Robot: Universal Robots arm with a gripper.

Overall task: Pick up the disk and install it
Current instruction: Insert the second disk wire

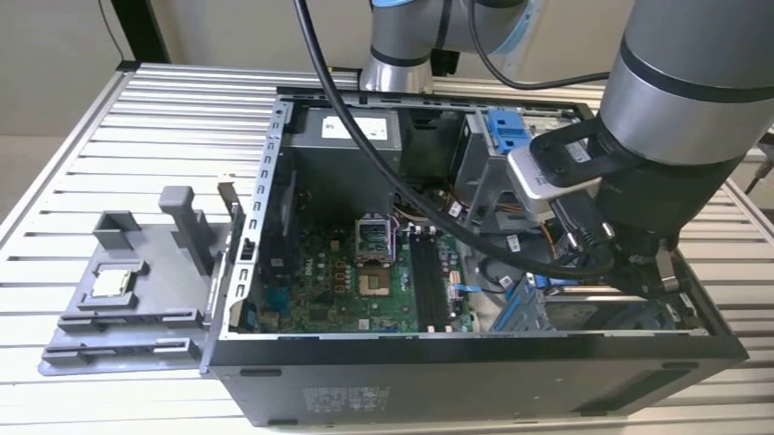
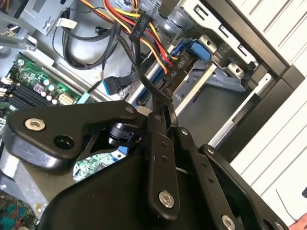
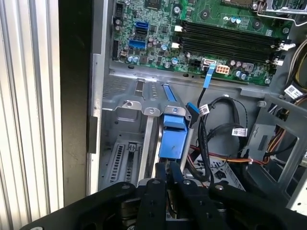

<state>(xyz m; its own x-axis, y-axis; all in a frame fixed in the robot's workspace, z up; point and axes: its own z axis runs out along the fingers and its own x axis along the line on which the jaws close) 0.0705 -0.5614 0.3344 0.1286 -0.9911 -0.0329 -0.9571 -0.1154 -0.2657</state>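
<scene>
The disk [image 3: 171, 136], edge-on in its blue frame, stands upright in the drive bay at the computer case's [image 1: 484, 367] five o'clock corner, with the gripper [image 3: 168, 175] pinched together on its upper edge. Black cables [image 3: 211, 143] crowd beside it. The exterior view shows a grey fixture [image 1: 121, 308] outside the case at nine o'clock, carrying a square chip [image 1: 112, 282].

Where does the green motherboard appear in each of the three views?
Exterior view: the motherboard lies inside the open computer case, toward the exterior view's left.
Second wrist view: a corner of the motherboard shows beside the loose cables.
First wrist view: the motherboard lies beyond the grey metal bay.
Shared landmark: the black memory slots on the board.
</scene>
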